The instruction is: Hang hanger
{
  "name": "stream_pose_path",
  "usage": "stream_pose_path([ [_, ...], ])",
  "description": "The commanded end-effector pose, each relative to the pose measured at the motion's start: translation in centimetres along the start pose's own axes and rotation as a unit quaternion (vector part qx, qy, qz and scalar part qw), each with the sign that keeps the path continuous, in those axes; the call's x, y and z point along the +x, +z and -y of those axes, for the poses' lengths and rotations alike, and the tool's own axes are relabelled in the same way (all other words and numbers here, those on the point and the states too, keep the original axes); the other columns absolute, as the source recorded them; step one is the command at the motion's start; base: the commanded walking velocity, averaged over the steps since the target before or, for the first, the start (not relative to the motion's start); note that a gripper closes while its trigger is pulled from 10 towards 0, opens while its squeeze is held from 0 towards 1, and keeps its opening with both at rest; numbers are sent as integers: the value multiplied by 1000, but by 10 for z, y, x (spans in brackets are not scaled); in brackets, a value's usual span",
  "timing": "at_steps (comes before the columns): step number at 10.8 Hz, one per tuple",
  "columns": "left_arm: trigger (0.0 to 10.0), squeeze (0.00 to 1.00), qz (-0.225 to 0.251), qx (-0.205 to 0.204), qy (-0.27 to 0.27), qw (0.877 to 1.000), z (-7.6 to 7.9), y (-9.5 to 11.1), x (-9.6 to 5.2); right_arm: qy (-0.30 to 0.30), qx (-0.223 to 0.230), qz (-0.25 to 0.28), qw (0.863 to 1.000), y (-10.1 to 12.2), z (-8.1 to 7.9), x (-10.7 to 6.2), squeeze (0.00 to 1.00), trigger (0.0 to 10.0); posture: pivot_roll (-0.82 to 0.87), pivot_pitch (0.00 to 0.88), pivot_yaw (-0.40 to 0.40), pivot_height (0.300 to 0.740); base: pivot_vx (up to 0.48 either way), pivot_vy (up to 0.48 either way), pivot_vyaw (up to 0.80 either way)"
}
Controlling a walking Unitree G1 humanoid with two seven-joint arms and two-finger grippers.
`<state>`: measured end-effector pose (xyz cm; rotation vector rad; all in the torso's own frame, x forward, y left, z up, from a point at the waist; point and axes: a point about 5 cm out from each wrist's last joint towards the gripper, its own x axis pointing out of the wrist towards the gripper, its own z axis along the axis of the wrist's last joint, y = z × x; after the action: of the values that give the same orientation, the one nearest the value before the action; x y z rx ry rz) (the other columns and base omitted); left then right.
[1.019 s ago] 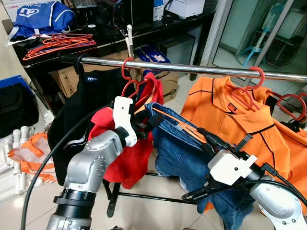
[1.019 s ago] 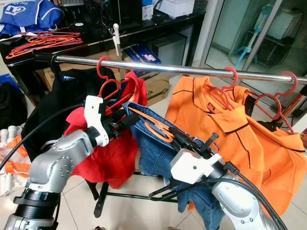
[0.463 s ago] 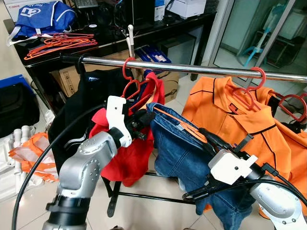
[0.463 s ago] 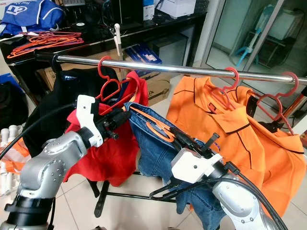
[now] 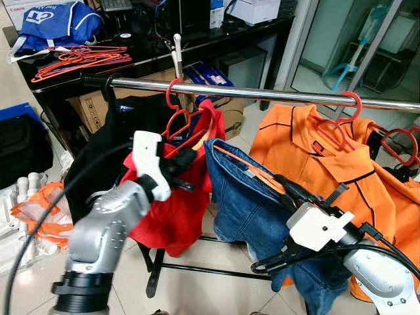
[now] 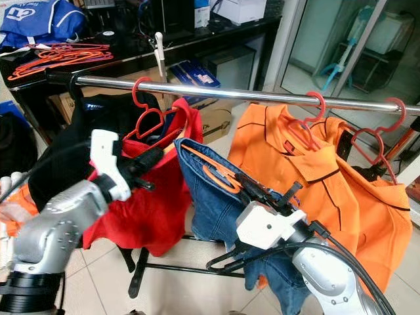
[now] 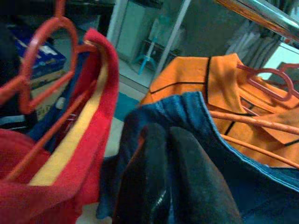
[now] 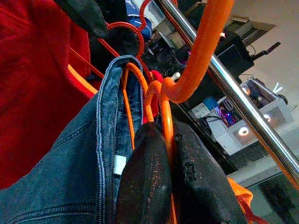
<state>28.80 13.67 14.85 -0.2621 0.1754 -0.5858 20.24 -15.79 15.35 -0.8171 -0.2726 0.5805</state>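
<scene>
An orange hanger (image 5: 248, 172) carries folded blue jeans (image 5: 239, 210) just below the steel rail (image 5: 262, 94). My right gripper (image 5: 279, 186) is shut on the hanger's neck (image 8: 166, 140). In the right wrist view the orange hook (image 8: 201, 51) sits beside the rail (image 8: 224, 86), not over it. My left gripper (image 5: 186, 157) floats in front of a red shirt (image 5: 174, 216), left of the jeans and apart from them. Its fingers (image 7: 187, 186) are pressed together with nothing between them.
A red hanger (image 5: 174, 108) with the red shirt, a black garment (image 5: 115, 141) and orange shirts (image 5: 328, 164) on red hangers hang from the rail. A gap on the rail lies between the red and orange shirts. Behind it, a black table (image 5: 151, 59) holds spare orange hangers (image 5: 79, 58).
My left arm has drawn back to the left, away from the jeans' edge it was touching. The right gripper keeps the hanger and jeans in nearly the same place.
</scene>
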Motion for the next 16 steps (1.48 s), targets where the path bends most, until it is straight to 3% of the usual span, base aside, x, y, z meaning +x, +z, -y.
stream_pose_path([
  [1, 0, 0, 7, 0, -2, 1000, -1, 5, 0, -22, -12, 13, 1000, 8, 12, 1, 0, 0, -61, 0, 5, 740, 0, 0, 0],
  [2, 0, 0, 7, -11, -38, 999, 6, 6, -2, -24, -13, 16, 999, 12, 14, 2, 0, 0, -61, 0, 7, 740, 0, 0, 0],
  [3, 0, 0, 18, -30, -113, 993, 25, 9, -5, -25, -13, 18, 999, 13, 14, 3, 0, 0, -62, 0, 7, 740, 0, 0, 0],
  [4, 10000, 1000, 20, -22, -126, 992, 31, 8, -4, -25, -14, 19, 999, 14, 14, 3, 0, 0, -61, 0, 7, 740, 0, 0, 0],
  [5, 10000, 1000, -2, -7, -157, 988, 39, -1, -2, -25, -16, 21, 999, 16, 15, 4, 0, 0, -67, 0, 10, 740, 0, 0, 0],
  [6, 10000, 1000, -7, 1, -156, 988, 40, -3, 1, -24, -16, 21, 999, 17, 15, 5, 0, 0, -69, 0, 10, 740, 0, 0, 0],
  [9, 10000, 1000, 3, 9, -113, 993, 30, -2, 10, -19, -14, 27, 999, 20, 14, 5, 0, 0, -69, 0, 9, 740, 0, 0, 0],
  [12, 10000, 1000, 15, 9, -105, 994, 29, 1, 15, -19, -13, 28, 999, 20, 12, 5, 0, 0, -70, 0, 11, 740, 0, 0, 0],
  [14, 10000, 1000, -1, 18, -57, 998, 19, -1, 21, -15, -12, 28, 999, 18, 8, 4, 0, 0, -69, 0, 11, 740, 0, 0, 0],
  [15, 10000, 0, -4, 18, -42, 999, 14, 1, 26, -12, -12, 27, 999, 16, 6, 4, 0, 0, -72, 0, 13, 740, 0, 0, 0],
  [16, 10000, 0, -7, 19, -40, 999, 12, 2, 30, -10, -12, 25, 1000, 14, 4, 4, 0, 0, -74, 0, 15, 740, 0, 0, 0],
])
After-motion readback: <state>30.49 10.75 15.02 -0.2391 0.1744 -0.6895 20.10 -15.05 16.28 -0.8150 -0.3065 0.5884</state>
